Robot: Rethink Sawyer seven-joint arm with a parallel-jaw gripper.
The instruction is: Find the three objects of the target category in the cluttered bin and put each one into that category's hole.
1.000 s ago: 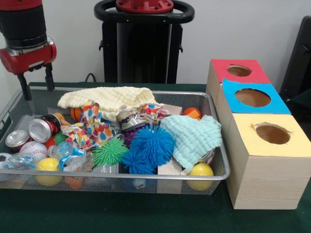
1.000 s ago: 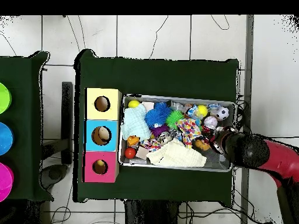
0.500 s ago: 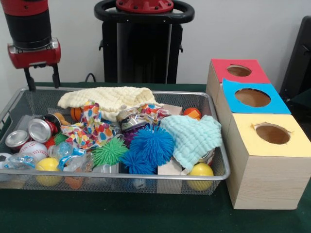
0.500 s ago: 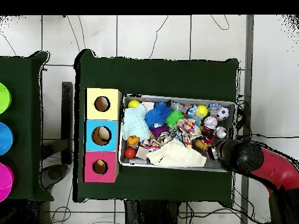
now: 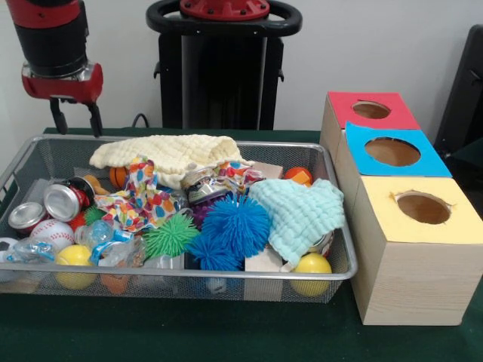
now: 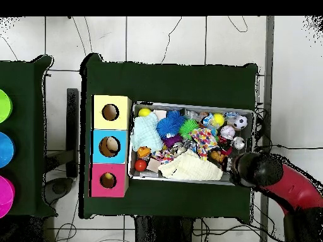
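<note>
We read this as the search step: nothing is held, and we cannot tell which category is the target, so we cannot say which three things in the bin are wanted.

Nearest us in the front view, along the lower edge of the silver wire-mesh bin (image 5: 226, 280), lie two yellow balls (image 5: 312, 273), a white baseball with red stitching (image 5: 51, 233) at lower left, and crumpled clear plastic beside it. Just behind sit a green spiky rubber ball (image 5: 170, 236) and a larger blue spiky ball (image 5: 235, 224), with a pale mint knitted cloth (image 5: 300, 213) to their right. At right stand three wooden boxes with round holes: the yellow-topped box (image 5: 421, 209) nearest, then the blue-topped box (image 5: 391, 151), then the red-topped box (image 5: 370, 110).

Farther back, a patterned multicolour cloth (image 5: 139, 197) and a cream waffle cloth (image 5: 167, 154) cover much of the heap; what lies under them is hidden. The silver cans (image 5: 60, 202) at left are partly buried.

Farthest, at upper left, the red and black gripper (image 5: 75, 121) hangs above the bin's back corner, its two dark fingers apart and empty. Next, we judge, it must pick a target and descend, perhaps shifting a cloth.
</note>
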